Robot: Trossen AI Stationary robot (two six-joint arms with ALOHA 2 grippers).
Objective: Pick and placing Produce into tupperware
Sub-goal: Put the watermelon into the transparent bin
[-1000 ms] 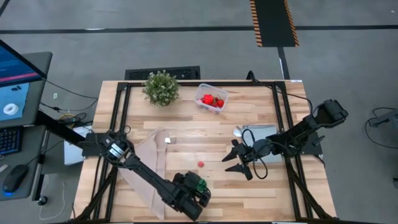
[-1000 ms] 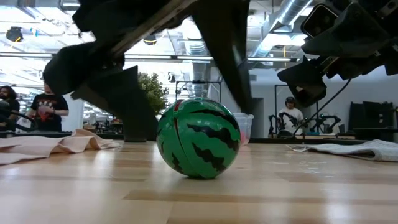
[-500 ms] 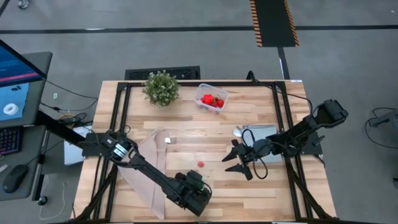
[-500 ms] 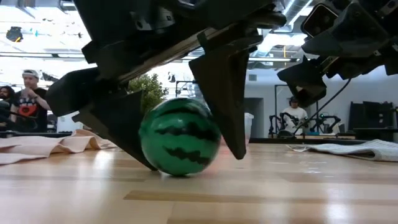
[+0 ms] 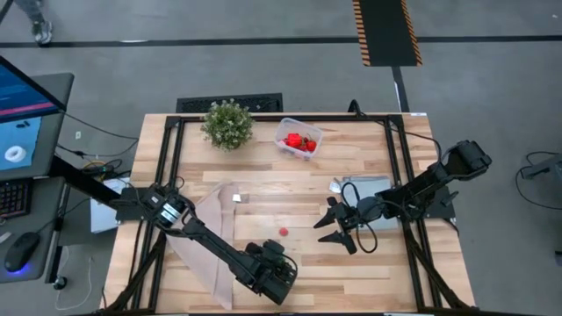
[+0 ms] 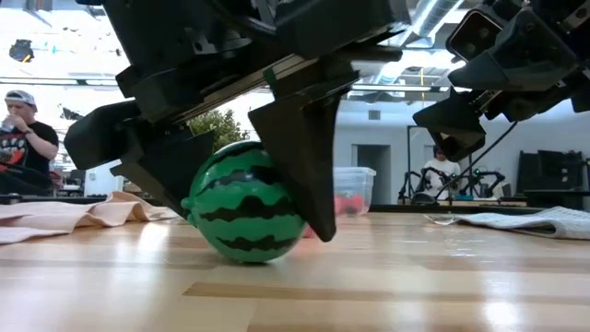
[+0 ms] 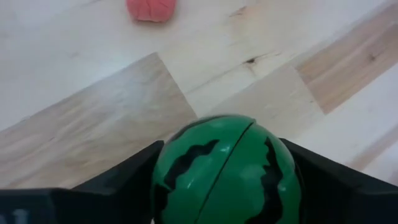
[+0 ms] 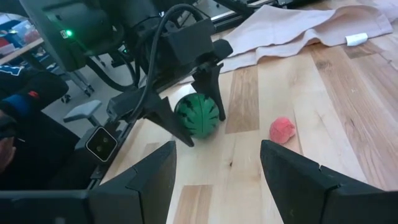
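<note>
Wooden tabletop [image 5: 263, 197] under me carries no readable writing; my left end effector [image 6: 244, 198], low in the high frame, straddles the green striped ball [image 6: 244, 214], fingers just beside it, grip uncertain. My right end effector [image 5: 336, 226] hovers open centre-right. Upper centre sits the tupperware [image 5: 299, 139] with red pieces

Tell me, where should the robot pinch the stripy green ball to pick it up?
Across its widest middle, coming straight down from above. The green ball is round and sits on the table, so fingers pressing lower or higher would probably slip off. The left gripper already straddles it that way, one finger on each side; the right gripper waits apart, open.
</note>
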